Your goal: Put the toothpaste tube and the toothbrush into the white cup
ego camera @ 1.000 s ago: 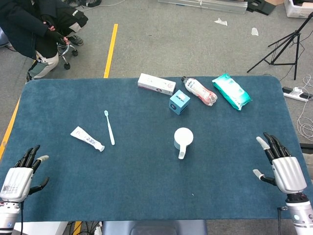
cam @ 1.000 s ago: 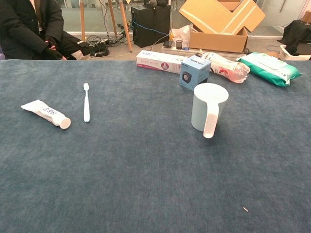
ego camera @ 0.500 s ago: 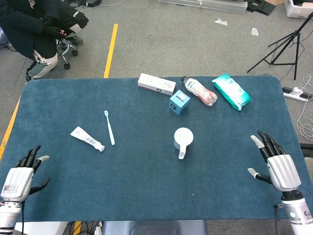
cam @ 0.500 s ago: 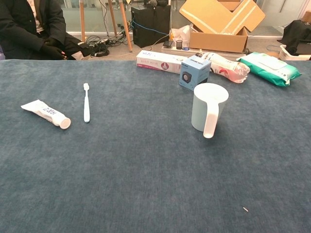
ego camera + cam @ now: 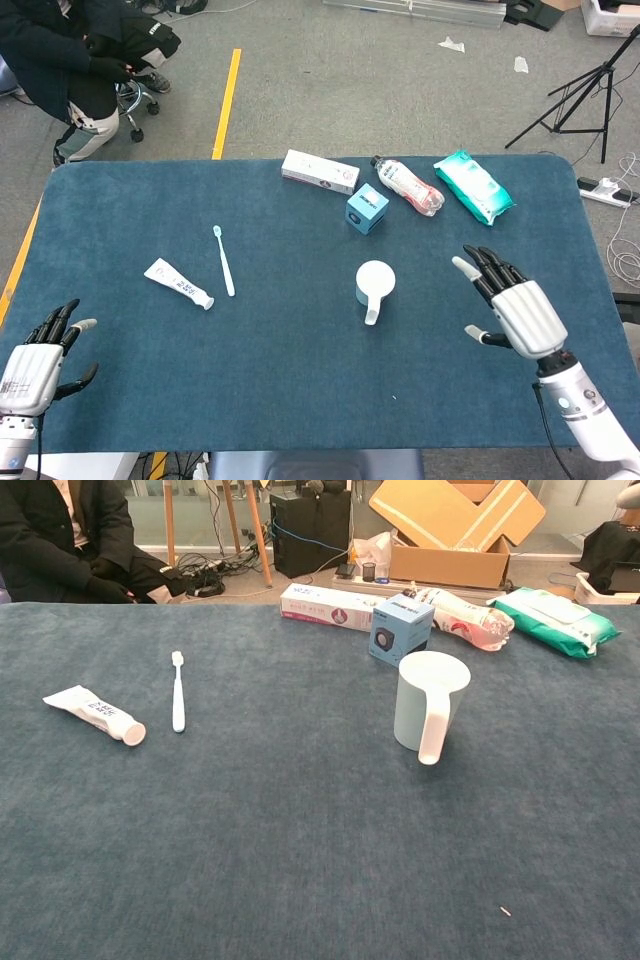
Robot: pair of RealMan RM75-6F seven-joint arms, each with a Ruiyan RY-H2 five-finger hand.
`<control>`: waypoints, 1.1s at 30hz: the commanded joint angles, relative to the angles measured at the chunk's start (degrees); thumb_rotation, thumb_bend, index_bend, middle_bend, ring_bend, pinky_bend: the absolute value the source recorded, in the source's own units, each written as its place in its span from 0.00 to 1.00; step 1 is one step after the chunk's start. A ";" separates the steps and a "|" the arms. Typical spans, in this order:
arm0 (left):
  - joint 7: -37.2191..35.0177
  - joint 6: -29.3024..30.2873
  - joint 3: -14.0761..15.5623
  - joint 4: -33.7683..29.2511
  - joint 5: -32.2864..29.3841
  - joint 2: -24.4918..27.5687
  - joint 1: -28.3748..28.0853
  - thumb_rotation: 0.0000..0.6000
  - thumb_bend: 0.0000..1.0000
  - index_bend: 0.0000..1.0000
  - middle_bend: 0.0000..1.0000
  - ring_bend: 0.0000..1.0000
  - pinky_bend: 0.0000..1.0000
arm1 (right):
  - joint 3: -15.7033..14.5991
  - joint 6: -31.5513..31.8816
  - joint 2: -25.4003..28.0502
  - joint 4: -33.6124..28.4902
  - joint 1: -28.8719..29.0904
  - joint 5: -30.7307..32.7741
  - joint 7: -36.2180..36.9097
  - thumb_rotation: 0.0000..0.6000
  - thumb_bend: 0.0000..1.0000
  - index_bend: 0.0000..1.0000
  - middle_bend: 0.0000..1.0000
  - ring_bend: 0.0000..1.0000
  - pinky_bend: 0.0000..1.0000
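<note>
Near the centre of the head view, slightly right of middle, the white cup (image 5: 375,286) stands upright on the blue table (image 5: 300,380), its handle pointing toward the lower edge of the frame. Chest view shows the same cup right of centre, mouth up, nothing visible inside.

Left of centre in the head view lie the two task items, flat on the cloth and just beside each other without touching: the toothbrush (image 5: 224,260), running roughly top to bottom with its head toward the upper edge, and the toothpaste tube (image 5: 178,283) to its left, angled, cap end toward the lower right. Both well apart from the cup.

Right hand (image 5: 512,307) — right-centre of the head view, over the table to the right of the cup, near it but clear of it. Fingers spread and extended toward the upper left, nothing held.

Left hand (image 5: 32,365) — lower left corner of the head view, at the table's near edge, fingers apart, thumb out to the side, holding nothing. Only a fingertip of the right hand appears in the chest view, at the upper right edge.

Along the upper part of the table, left to right: a long white box (image 5: 320,171), a small blue box (image 5: 367,208), a bottle (image 5: 407,185) lying on its side, and a green wipes pack (image 5: 473,186). Upper left corner — a seated person in dark clothing (image 5: 70,50), off the table.
</note>
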 commanded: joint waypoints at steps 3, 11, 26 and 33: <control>0.07 0.05 -0.04 0.00 -0.34 0.03 0.16 1.00 0.27 0.24 0.07 0.10 0.24 | 2.60 -6.42 -1.16 2.33 4.96 5.11 -2.47 1.00 0.04 0.00 0.00 0.00 0.25; 0.18 -0.17 -0.03 0.05 -0.68 0.06 0.24 1.00 0.27 0.24 0.08 0.10 0.24 | 3.61 -13.76 -4.26 5.67 10.20 9.40 -4.72 1.00 0.04 0.00 0.00 0.00 0.25; -1.26 0.44 -0.08 -0.21 -0.48 0.76 0.65 1.00 0.27 0.24 0.08 0.10 0.23 | 4.65 -29.34 -7.81 6.91 19.13 22.84 -5.70 1.00 0.04 0.00 0.00 0.00 0.25; -1.52 -0.06 -0.10 -0.17 -0.77 0.84 0.54 1.00 0.27 0.24 0.09 0.10 0.23 | 4.38 -32.48 -11.20 10.31 21.82 25.28 -4.09 1.00 0.04 0.00 0.00 0.00 0.25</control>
